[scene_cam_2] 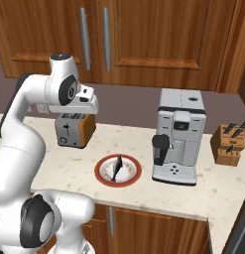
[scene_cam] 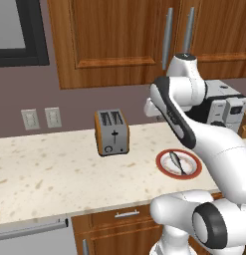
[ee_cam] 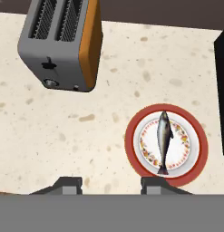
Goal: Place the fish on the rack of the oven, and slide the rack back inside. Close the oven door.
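- Your end effector (ee_cam: 111,185) hangs above the speckled beige stone surface (ee_cam: 50,131); in the hand view its two dark fingertips (ee_cam: 68,185) stand apart with nothing between them, holding nothing.
- The small slender dark grey-silver fish (ee_cam: 164,141) lies lengthwise on the round white plate with a red rim and a flowered band (ee_cam: 195,156), just beyond your right-hand fingertip in the hand view and untouched.
- You can find the same fish (scene_cam: 175,162) (scene_cam_2: 117,167) and plate (scene_cam: 191,172) (scene_cam_2: 134,173) in both base views, near the front edge of the surface (scene_cam: 45,169) (scene_cam_2: 218,191).
- A grey and orange two-slot toaster (ee_cam: 63,43) (scene_cam: 112,132) (scene_cam_2: 74,130) stands further back on the surface, well apart from the plate.
- A silver and black coffee machine (scene_cam_2: 178,136) (scene_cam: 225,104) stands beside the plate on the other side.
- A wooden knife block (scene_cam_2: 229,144) stands beyond the coffee machine.
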You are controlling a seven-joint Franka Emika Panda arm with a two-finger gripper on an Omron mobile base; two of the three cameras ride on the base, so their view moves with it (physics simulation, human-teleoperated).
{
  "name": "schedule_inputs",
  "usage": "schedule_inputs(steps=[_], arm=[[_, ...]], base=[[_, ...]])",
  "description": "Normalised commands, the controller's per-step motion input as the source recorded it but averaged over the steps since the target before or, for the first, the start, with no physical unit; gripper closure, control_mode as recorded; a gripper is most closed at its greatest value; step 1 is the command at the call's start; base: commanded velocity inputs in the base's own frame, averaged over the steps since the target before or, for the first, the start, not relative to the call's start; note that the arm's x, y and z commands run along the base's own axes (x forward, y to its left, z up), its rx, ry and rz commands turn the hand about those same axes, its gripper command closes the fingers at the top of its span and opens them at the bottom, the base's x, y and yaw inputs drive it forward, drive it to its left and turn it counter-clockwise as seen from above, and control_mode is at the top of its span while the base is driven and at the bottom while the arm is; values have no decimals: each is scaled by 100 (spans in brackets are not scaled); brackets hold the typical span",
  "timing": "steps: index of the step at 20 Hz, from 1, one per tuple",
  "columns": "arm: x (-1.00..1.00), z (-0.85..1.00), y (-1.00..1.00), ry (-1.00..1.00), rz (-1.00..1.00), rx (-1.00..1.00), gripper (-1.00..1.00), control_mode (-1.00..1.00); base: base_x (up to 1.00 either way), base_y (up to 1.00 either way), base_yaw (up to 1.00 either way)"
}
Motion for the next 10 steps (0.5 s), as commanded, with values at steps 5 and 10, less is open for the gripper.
schedule_inputs(steps=[5, 10], arm=[[-13, 0, 0, -2, 0, 0, -100, -100], [-37, -31, -45, -1, -6, 0, -100, -100]], base=[[0, 0, 0], [0, 0, 0]])
